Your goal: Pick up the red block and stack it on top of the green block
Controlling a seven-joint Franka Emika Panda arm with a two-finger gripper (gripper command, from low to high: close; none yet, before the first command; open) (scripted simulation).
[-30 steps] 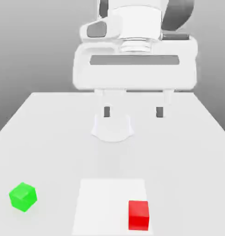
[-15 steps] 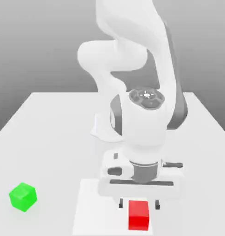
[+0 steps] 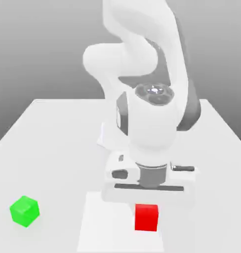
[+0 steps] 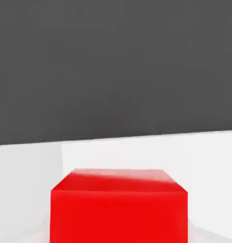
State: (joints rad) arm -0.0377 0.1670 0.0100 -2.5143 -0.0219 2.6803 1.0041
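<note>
My arm (image 3: 142, 84) bends forward and down over the white table (image 3: 48, 143), and my hand sits low at the near edge, directly above the red block (image 3: 146, 217). My gripper (image 3: 146, 206) is pressed in on that block: the fingers themselves are hidden behind the hand's wide white body in the exterior view, yet the block's top edge tucks right under the hand, and the jaws are drawn as far together as the block lets them, so I am pinching the red block between them.

The red block is held above a paler square patch (image 3: 100, 222) of the table surface, toward that patch's side on the exterior view's right. The block is off the surface, though its lower edge looks to lie within the patch.

In the hand view the red block (image 4: 119, 209) looms close and square-on (1 face bright, the top face a shade darker with a soft highlight across it), with the white table (image 4: 23, 166) stretching behind it up to a dark grey backdrop.

The green block (image 3: 24, 211) sits on the table well apart from the red one, far toward the exterior view's left and near the front edge. It is turned slightly, showing 2 side faces and its top, and nothing touches it.
</note>
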